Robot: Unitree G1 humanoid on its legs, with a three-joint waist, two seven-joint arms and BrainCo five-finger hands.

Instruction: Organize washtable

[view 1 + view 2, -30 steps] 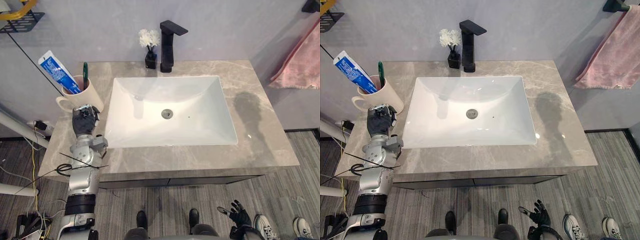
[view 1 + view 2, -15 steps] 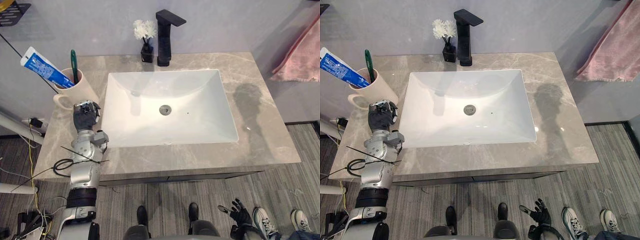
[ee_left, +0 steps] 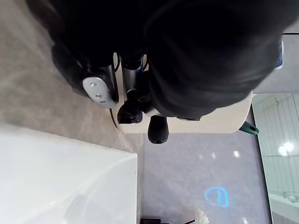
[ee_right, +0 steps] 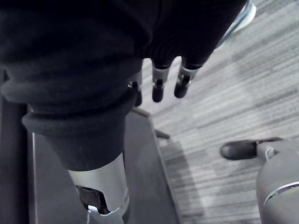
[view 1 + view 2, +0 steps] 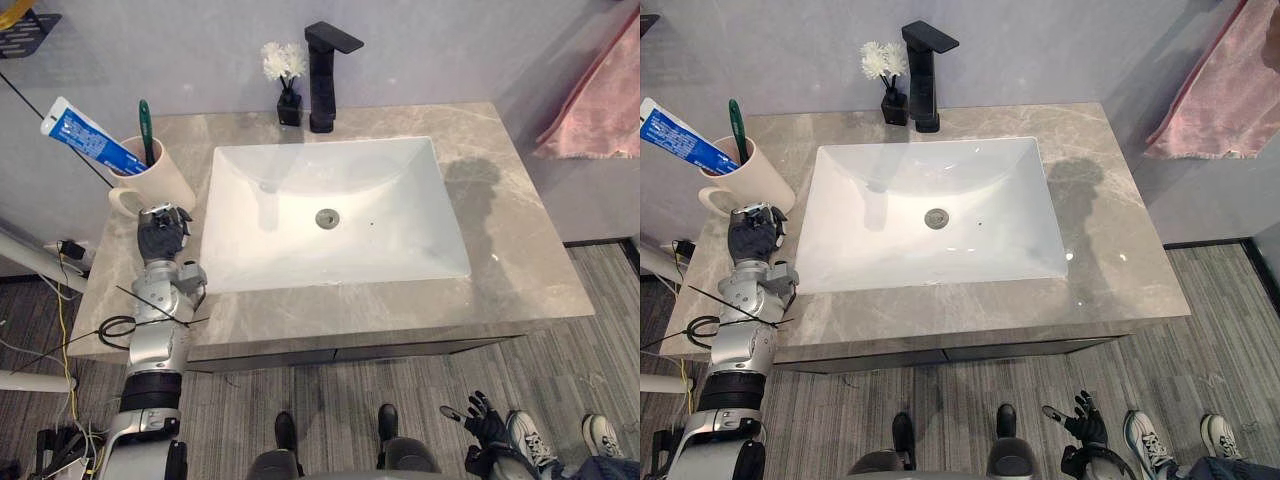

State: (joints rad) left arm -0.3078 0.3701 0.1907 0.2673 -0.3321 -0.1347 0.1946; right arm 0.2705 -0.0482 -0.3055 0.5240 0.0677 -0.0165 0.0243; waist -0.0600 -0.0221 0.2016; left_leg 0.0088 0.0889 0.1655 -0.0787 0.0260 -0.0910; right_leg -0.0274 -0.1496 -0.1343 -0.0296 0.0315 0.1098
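Cup (image 5: 160, 182) with toothpaste (image 5: 85, 138) and toothbrush (image 5: 146, 125) stands on the bench (image 5: 510, 250) at its left rear corner, beside the sink (image 5: 335, 240). We see the left robot hand (image 5: 163, 232) just in front of it, fingers curled on nothing; the right robot hand (image 5: 482, 420) hangs low, fingers loosely spread.

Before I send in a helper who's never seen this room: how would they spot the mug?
Find the white sink set in the grey stone counter. On the counter left of the sink stands a cream mug. Unlike the black vase by the faucet, it holds a blue toothpaste tube and a green toothbrush.
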